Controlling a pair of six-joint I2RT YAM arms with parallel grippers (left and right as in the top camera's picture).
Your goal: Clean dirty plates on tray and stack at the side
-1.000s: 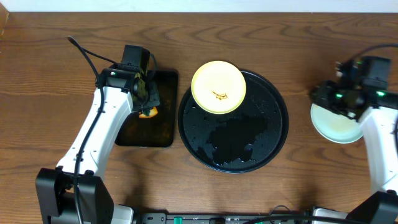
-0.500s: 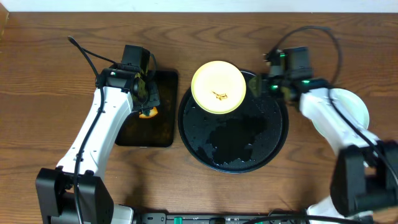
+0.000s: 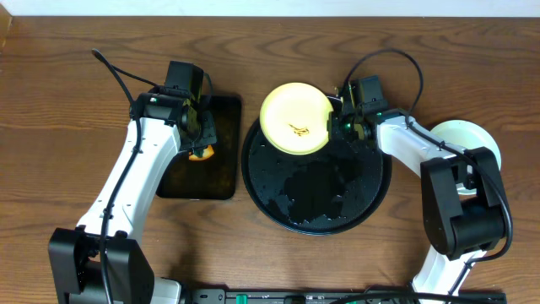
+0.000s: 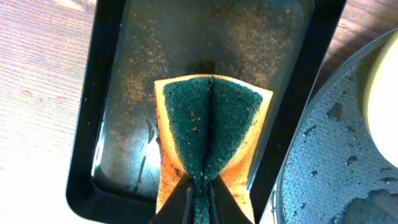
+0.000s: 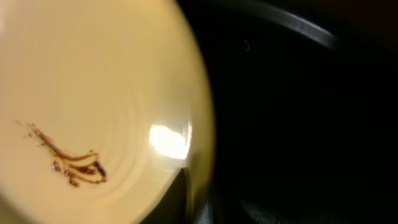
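Yellow plate [image 5: 93, 112], brown smear [image 5: 71, 165] clearest from right wrist, tiny overhead.

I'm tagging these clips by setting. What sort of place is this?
Probably a robotics lab bench staged for dishwashing, not a real kitchen: two robot arms at a wooden table, a smeared yellow plate at a wet black tray, and a sponge held over a rectangular tray.

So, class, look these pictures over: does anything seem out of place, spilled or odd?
The yellow plate sits off-centre, overlapping the far rim of the tray, with a brown smear at centre. Water patches cover the tray. The left gripper pinches the sponge folded.
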